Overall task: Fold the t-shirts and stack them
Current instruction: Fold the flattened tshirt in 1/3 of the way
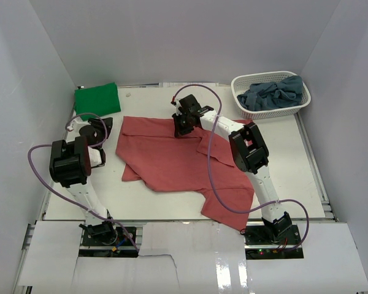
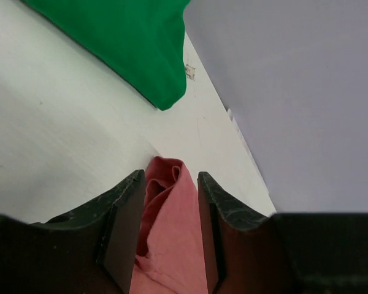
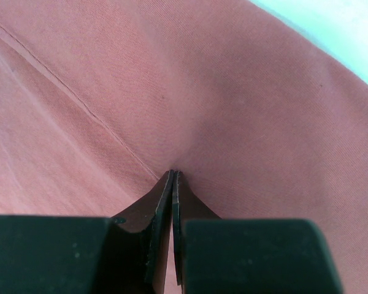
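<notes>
Mid-fold on red shirt [image 1: 172, 165], spread mid-table. R gripper [image 3: 173, 173] clenched, looks pinched on its far edge. L gripper [image 2: 170, 177] open in the air beside left corner, not gripping it. Next I'd grip it, lift both & fold nearward.

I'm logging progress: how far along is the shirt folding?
Done: green shirt lies folded at the far left corner. In hand: salmon-red shirt, spread out, pinched by the right gripper, nothing between the jaws of the left gripper. Left: grey-blue shirts heaped in the basket.
</notes>
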`<action>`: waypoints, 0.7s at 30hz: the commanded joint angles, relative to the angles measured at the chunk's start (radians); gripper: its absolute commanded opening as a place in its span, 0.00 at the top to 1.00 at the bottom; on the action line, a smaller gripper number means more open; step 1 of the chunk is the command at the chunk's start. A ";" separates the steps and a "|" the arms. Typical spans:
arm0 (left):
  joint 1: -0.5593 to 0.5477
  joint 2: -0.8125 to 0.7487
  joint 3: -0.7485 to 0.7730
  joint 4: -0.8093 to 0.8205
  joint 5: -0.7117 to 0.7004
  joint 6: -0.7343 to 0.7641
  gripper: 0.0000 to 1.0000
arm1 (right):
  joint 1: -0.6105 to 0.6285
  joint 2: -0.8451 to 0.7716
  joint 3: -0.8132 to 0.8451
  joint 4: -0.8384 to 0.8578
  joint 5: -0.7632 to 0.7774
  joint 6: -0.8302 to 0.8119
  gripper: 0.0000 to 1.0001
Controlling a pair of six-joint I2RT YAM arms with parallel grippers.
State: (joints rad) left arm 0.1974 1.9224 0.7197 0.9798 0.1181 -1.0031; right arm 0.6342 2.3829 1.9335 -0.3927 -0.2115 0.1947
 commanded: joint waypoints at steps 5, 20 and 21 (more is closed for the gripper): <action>0.014 -0.088 -0.029 0.057 0.035 0.012 0.51 | -0.007 -0.019 -0.033 -0.087 0.024 -0.028 0.92; -0.061 -0.175 0.409 -0.628 0.431 0.357 0.63 | -0.013 -0.050 0.180 -0.185 0.029 -0.047 0.90; -0.067 -0.171 0.441 -0.730 0.451 0.383 0.65 | -0.013 -0.059 0.192 -0.193 0.027 -0.047 0.88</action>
State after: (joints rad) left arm 0.1459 1.8023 1.0634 0.5201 0.4355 -0.7578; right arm 0.6319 2.3814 2.0281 -0.5285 -0.1978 0.1715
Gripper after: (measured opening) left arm 0.365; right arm 0.112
